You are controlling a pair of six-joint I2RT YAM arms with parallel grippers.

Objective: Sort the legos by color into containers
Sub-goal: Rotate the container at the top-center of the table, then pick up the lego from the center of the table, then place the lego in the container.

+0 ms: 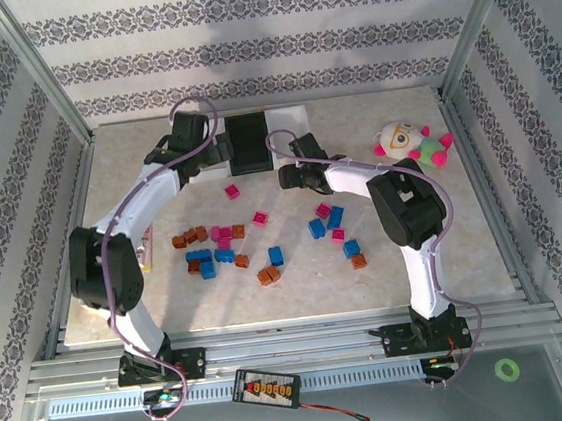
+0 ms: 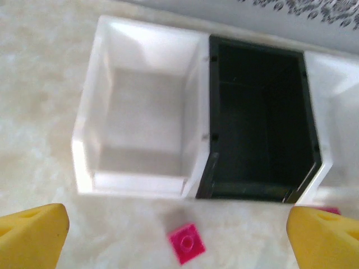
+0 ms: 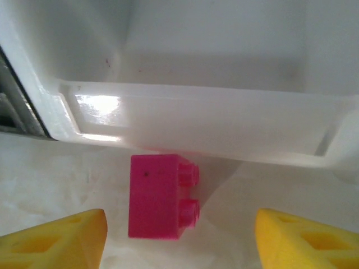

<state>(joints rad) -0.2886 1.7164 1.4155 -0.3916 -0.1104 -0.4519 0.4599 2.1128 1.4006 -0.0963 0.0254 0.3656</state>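
The containers [image 1: 251, 143] are being shown in a row at the far side of the table [image 1: 418, 266]. In the left wrist view, the left white container [image 2: 90, 112] is being seen with a bare pale floor. The black container [image 2: 263, 101], touching it, is too dark inside for any contents to be told. Only the near wall and a bare patch of the inside of the right white container [image 3: 213, 123] are being shown to the right wrist camera.

The left arm is being reached forward and bent inward, with the left gripper [image 1: 217, 157] just in front of the left white container. Its yellow fingers [image 2: 33, 235] are being held spread wide and are gripping nothing. A magenta lego [image 2: 187, 242] is lying studs-up on the table between them, apart from both.

The right arm is being folded at the elbow, its forearm pointed left toward the containers. The right gripper [image 3: 182, 241] is partly open and being closed, with a pink brick [image 3: 160, 196] lying on its side between the fingertips and the container wall, just beside that wall.

The other legos [image 1: 269, 275] are being left scattered on the table between the arms.
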